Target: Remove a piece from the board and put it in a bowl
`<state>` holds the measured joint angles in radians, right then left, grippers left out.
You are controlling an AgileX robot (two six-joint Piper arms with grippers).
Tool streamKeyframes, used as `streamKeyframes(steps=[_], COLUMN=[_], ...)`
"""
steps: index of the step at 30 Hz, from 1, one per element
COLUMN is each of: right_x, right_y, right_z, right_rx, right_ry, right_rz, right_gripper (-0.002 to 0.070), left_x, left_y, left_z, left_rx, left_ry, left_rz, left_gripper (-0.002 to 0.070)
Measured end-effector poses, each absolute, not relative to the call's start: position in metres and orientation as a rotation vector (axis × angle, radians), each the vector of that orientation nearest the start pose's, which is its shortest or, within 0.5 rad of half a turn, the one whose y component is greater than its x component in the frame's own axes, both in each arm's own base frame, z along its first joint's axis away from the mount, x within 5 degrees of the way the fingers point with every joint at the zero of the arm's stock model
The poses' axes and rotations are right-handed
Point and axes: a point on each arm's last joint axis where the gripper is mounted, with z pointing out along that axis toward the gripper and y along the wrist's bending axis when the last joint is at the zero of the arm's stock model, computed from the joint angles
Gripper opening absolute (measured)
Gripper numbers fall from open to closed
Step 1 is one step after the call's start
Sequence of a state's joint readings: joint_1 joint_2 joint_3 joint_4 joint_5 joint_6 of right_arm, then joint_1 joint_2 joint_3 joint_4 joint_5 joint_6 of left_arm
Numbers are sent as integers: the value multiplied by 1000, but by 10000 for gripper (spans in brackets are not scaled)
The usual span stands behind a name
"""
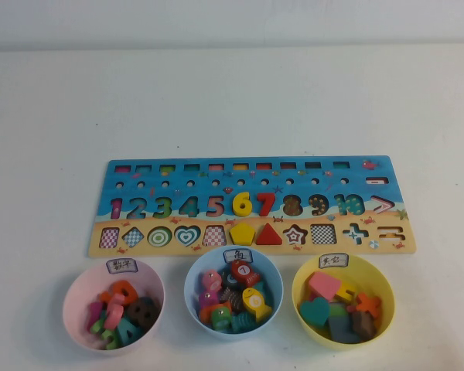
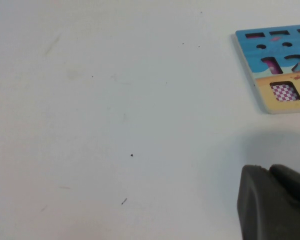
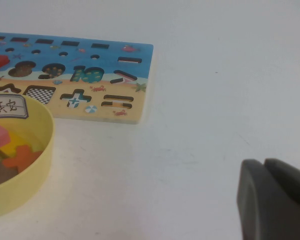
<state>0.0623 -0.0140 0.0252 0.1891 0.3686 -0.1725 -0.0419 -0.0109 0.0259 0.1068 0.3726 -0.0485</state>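
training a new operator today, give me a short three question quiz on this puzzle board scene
1. True or false: the bright yellow wooden numeral 6 already lies in the round pale pink plastic bowl.
2. Which pieces still sit in the long wooden beach-print puzzle board? A) only the 6. B) the 6, red numeral 7, yellow pentagon block, red triangle block. C) none.
3. Fill in: the left gripper hovers over bare white table and is ____, like the right gripper.

Key: 1 false; 2 B; 3 shut.
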Motion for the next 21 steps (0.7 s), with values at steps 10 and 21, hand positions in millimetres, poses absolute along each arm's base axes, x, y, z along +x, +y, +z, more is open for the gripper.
streamKeyframes(steps=[10,21], right_x=[52,52], right_y=[9,9], right_z=[173,173], right_rx=[-101,-101], right_ry=[1855,1855], right_rz=[109,109], right_gripper=[-17,-17], left_x=[55,57], left_y=[-4,-4], left_z=[182,200], left_rx=[-86,-368], left_ry=[1757,1529], left_rz=[-155,-469], left_gripper=[-5,-5])
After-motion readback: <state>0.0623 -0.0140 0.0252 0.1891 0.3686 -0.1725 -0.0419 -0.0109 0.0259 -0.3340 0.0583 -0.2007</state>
